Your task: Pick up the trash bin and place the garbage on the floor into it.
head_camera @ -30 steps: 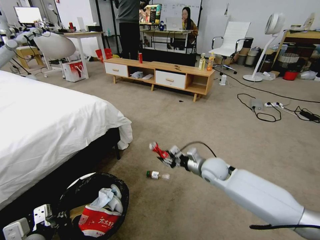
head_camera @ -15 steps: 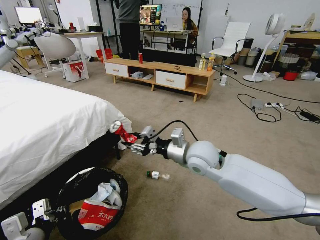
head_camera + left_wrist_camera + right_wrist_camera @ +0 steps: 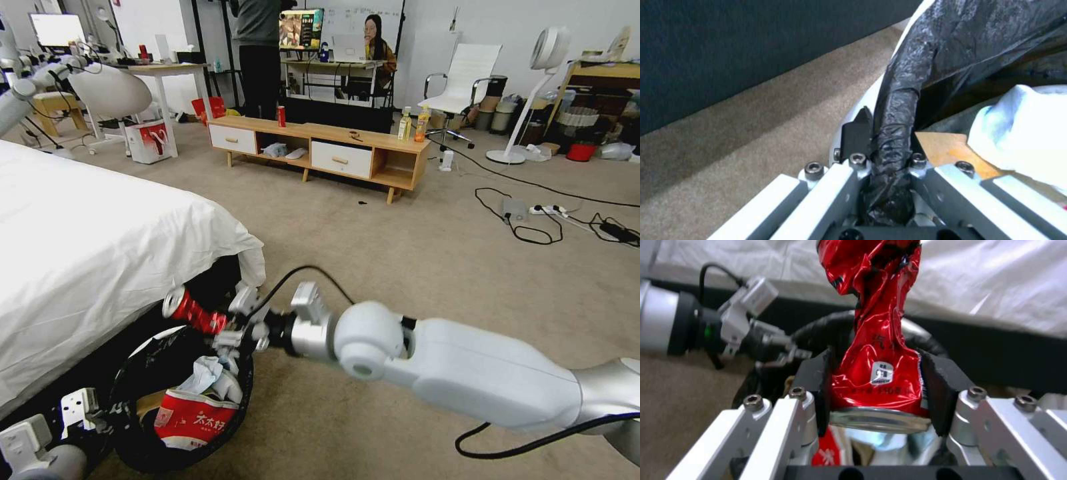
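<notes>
While pinching the bag-wrapped rim at the lower left of the head view, left gripper clamped narrow on the small round white trash bin lined with crinkly black plastic, bin tilted mouth-up beside the bed base. Inside it, red-and-white snack packet, crumpled white tissues and a corner of brown paper bag. Just above the bin's far rim, right gripper closed on the base of the small crushed red can piece, black pads squeezing both sides. Long axis of the can pointing away from the gripper toward the upper left, out over the bin opening toward the white-sheeted bed; judged near enough above the mouth for a drop to land inside. Beyond, beige-grey carpet floor.
</notes>
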{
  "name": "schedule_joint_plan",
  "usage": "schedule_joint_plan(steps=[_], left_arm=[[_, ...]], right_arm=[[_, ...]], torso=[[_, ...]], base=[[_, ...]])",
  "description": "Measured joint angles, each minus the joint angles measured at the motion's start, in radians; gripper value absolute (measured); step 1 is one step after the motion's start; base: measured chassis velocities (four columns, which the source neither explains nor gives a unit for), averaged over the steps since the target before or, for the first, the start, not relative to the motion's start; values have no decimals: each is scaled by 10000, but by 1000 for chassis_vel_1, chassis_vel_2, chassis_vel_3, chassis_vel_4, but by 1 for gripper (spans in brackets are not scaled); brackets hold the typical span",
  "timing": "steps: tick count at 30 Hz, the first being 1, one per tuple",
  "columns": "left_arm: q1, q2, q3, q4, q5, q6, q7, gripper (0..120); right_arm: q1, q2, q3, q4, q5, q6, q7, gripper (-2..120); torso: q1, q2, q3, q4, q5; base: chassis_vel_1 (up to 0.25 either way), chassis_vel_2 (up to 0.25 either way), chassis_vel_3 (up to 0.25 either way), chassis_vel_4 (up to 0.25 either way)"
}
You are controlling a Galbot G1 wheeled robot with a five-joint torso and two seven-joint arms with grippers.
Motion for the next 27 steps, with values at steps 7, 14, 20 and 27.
schedule_joint_plan(steps=[7,14,20,27], left_arm=[[34,-10,-29,-89,-4,0,1,1],[64,-45,-32,-104,-3,0,14,1],[122,-103,-21,-135,21,0,44,1],[185,-142,-21,-171,41,0,64,1]], right_arm=[[-88,162,-362,-137,223,-340,201,40],[-389,232,-578,-370,141,-379,246,40],[-616,478,-758,-912,-93,-339,227,40],[-686,775,-823,-1404,-232,-213,147,40]], torso=[[0,1,0,0,0],[0,2,-1,0,0],[-1,1,0,-1,0],[0,1,0,1,0]], base=[[0,0,0,0],[0,0,0,0],[0,0,0,0],[0,0,0,0]])
